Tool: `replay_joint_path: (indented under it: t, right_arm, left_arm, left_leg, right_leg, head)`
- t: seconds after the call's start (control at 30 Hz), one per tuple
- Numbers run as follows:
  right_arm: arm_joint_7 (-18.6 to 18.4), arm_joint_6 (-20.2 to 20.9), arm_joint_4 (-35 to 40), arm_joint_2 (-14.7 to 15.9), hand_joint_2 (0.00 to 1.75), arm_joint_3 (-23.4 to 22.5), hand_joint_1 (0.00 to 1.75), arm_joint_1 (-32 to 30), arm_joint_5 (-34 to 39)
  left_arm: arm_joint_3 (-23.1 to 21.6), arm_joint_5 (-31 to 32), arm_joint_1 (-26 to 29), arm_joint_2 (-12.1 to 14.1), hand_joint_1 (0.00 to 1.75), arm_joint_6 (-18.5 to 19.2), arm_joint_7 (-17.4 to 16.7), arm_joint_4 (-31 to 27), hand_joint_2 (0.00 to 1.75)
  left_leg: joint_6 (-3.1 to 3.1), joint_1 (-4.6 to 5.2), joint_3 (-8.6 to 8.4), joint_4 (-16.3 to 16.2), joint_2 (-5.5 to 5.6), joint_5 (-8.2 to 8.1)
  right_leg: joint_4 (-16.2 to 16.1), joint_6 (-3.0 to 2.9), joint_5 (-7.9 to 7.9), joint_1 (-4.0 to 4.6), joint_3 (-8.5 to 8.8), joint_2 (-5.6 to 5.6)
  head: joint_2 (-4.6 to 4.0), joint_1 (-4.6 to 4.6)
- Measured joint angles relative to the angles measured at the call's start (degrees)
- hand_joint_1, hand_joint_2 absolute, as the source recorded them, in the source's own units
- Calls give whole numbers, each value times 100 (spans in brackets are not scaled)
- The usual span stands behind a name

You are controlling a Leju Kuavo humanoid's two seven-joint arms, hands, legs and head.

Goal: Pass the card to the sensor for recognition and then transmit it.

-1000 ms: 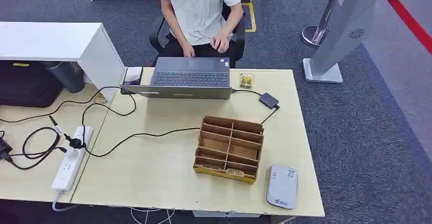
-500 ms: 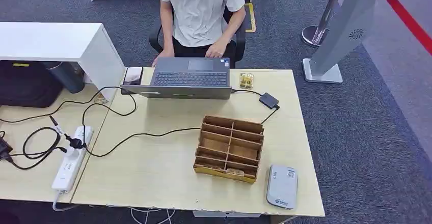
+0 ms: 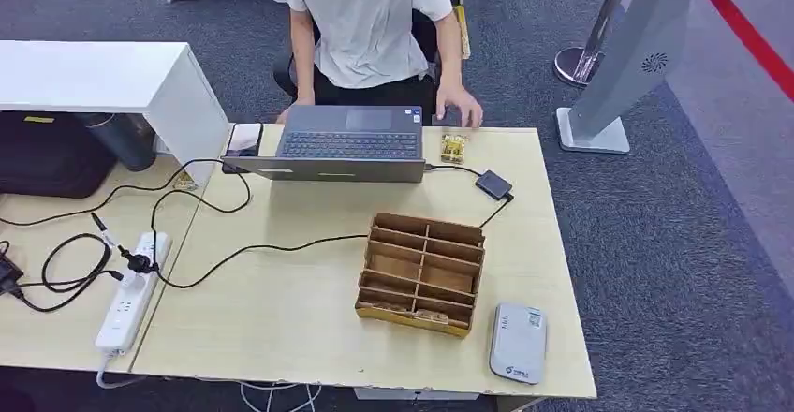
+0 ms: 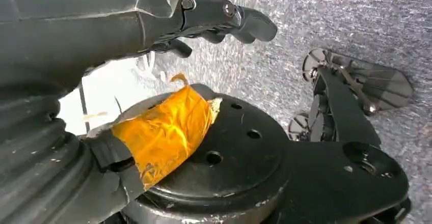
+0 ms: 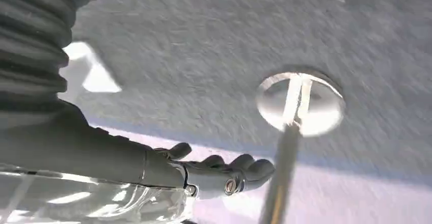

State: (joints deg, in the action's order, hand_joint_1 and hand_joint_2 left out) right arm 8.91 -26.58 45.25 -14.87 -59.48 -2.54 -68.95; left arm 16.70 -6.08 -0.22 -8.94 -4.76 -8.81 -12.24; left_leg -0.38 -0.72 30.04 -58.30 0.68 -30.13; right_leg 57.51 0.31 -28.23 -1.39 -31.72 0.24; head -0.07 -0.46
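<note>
Head view: a light wooden table [image 3: 309, 328] carries a brown wooden organiser [image 3: 422, 273] divided into open compartments, set right of centre. A small card-like item [image 3: 430, 316] lies in its nearest row, at the organiser's 6 o'clock edge; what else the slots hold cannot be told. At the organiser's 4 o'clock, just beside it, lies a grey card reader [image 3: 518, 342], flat near the table's front right corner. At 11 o'clock from the organiser stands an open laptop [image 3: 348, 142], with a person in a white shirt [image 3: 360, 19] seated behind it; the person's hand [image 3: 462, 108] hangs just past the table's far edge, above a small yellow packet [image 3: 453, 147]. A black adapter [image 3: 493, 184] sits at the organiser's 1 o'clock, cabled to the laptop. At the far left a white power strip [image 3: 129, 292] lies among black cables.

Left wrist view: the left hand [image 4: 216, 23] hangs over grey carpet, fingers loosely curled, holding nothing.

Right wrist view: the right hand [image 5: 219, 173] also hangs empty, fingers slightly bent and apart, near a round silver stand base [image 5: 300, 103] on the carpet.
</note>
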Motion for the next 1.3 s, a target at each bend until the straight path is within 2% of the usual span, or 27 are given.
replay_joint_path:
  t: [0.03,0.07,0.1,0.13,0.17,0.27,0.3,0.37,0.53,0.6,0.7,0.8,0.9,1.0,1.1,1.17,1.3]
  right_arm:
    - [159,37,186,-35,175,-125,0,20,361]
    - [76,244,403,61,175,-259,0,64,850]
    - [-144,645,568,321,175,-418,0,117,1282]
    - [-275,1037,605,784,175,-625,0,166,1571]
    - [-225,1252,592,1331,175,-844,0,225,1706]
    - [-31,1395,480,2546,175,-1294,0,435,1861]
    - [-23,1427,452,2886,175,-1385,0,500,1881]
    - [-71,1478,426,3313,175,-1477,0,579,1920]
    - [-167,1513,417,3644,175,-1492,0,628,2025]
    - [-32,1549,419,3780,175,-1492,0,657,2186]
    - [272,1916,578,4039,175,-1484,0,795,2432]
    - [364,2503,1193,4212,175,-1313,0,1168,2248]
    - [370,2667,1827,4241,175,-827,0,1636,1950]
    - [305,2572,2652,4144,175,175,0,2105,1307]
    - [88,2400,3438,3886,175,1355,0,2412,671]
    - [-260,2299,3858,3733,175,2298,0,2626,195]
    - [-699,2065,4196,3526,175,4166,0,3124,-598]
  left_arm:
    - [31,63,3,-11,0,39,28,2,175]
    - [30,229,4,17,0,157,37,2,175]
    - [28,359,2,92,0,322,35,2,175]
    - [17,444,6,172,0,521,11,9,175]
    - [11,474,10,252,0,634,-17,9,175]
    - [6,538,9,370,0,682,-31,13,175]
    - [2,551,6,389,0,684,-35,24,175]
    - [-5,566,-1,402,0,684,-37,35,175]
    - [-11,603,-1,415,0,667,-37,50,175]
    - [-22,630,0,424,0,695,-59,55,175]
    - [-31,645,-4,431,0,776,-140,55,175]
    - [-37,704,-6,433,0,835,-199,55,175]
    - [-42,728,-22,446,0,868,-236,55,175]
    - [-57,840,-39,463,0,962,-245,55,175]
    - [-129,960,-50,481,0,1060,-61,55,175]
    - [-214,1097,-64,509,0,1143,167,55,175]
    - [-433,1404,-76,573,0,1231,763,55,175]
  left_leg:
    - [0,0,0,0,0,0]
    - [2,4,0,-2,2,1]
    - [4,21,-1,-2,4,2]
    - [8,33,0,-2,4,3]
    - [36,56,3,-2,1,-1]
    - [57,60,4,-19,-22,-14]
    - [65,59,5,-28,-32,-19]
    - [74,58,4,-34,-36,-25]
    - [75,58,4,-35,-36,-25]
    - [75,59,5,-35,-36,-24]
    - [75,61,6,-34,-40,-24]
    - [77,61,6,-34,-58,-22]
    - [88,60,6,-34,-73,-14]
    - [81,59,5,-34,-73,-1]
    - [79,56,6,-34,-72,7]
    - [77,56,6,-34,-71,14]
    - [70,53,9,-34,-67,22]
  right_leg:
    - [0,0,0,0,1,0]
    - [-1,1,1,-3,0,-2]
    - [-1,8,3,-23,0,-4]
    - [0,28,2,-43,1,-5]
    - [3,47,3,-60,0,-2]
    - [-3,63,13,-62,2,20]
    - [-4,68,15,-59,2,27]
    - [-4,75,12,-59,3,30]
    - [-3,76,12,-59,2,29]
    - [-1,76,12,-59,3,28]
    - [3,76,12,-62,3,33]
    - [6,81,17,-62,4,48]
    - [8,87,24,-61,4,61]
    - [14,88,31,-61,1,66]
    - [24,86,34,-59,-1,66]
    - [33,84,36,-59,-6,65]
    - [41,80,38,-56,-19,65]
  head:
    - [0,2]
    - [0,-2]
    - [0,-4]
    - [0,-13]
    - [0,-6]
    - [0,2]
    - [0,2]
    - [0,0]
    - [0,-4]
    - [0,-2]
    - [0,-4]
    - [0,-7]
    - [0,-2]
    - [0,-2]
    - [0,-4]
    - [0,-4]
    - [0,-4]
